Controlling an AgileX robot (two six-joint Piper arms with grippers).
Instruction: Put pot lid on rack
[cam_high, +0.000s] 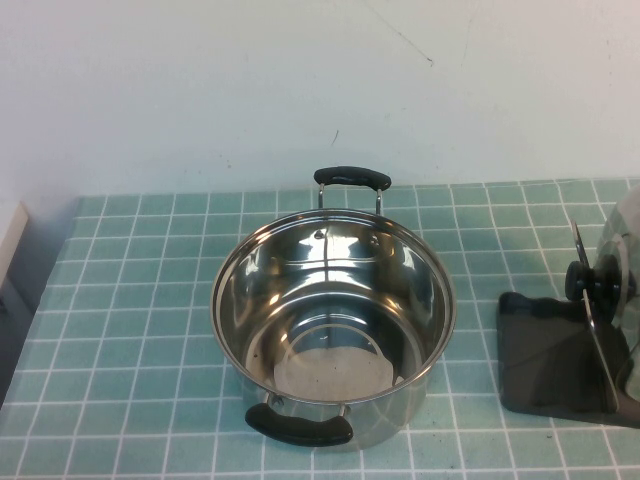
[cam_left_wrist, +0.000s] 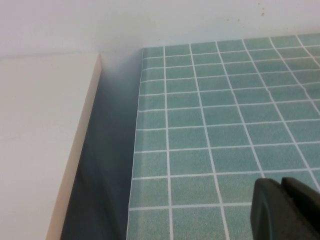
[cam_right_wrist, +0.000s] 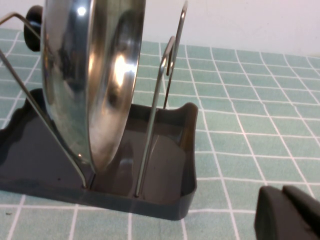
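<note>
The pot lid (cam_right_wrist: 92, 80) stands on its edge in the rack (cam_right_wrist: 165, 170) at the right edge of the table (cam_high: 140, 300), between the thin wire dividers; its black knob (cam_high: 582, 279) points toward the pot (cam_high: 333, 320); so, as I judge it, the placing is already done and what is left is only to draw the arm away.

The right pincer (cam_right_wrist: 287, 212) sits low over the table just beside the rack, on the lid's hollow side, apart from it; it holds nothing, and its dark fingertips lie together with only a thin seam between them. The lid's disc stands nearly edge-on to the right pincer, so a retreat should go straight away from the lid — a sideways swing could catch the wire and tip the lid.

The left pincer (cam_left_wrist: 287, 207) is at the left edge of the table, well apart from everything; it seems closed too, and empty; the right arm is clearly the nearer one.

The lid is polished, domed steel, mirror-like; the rack is a dark grey tray with a wavy rim; the pot is shiny steel with two black handles, open, in the middle of the table, whose cover is green with white squares.
</note>
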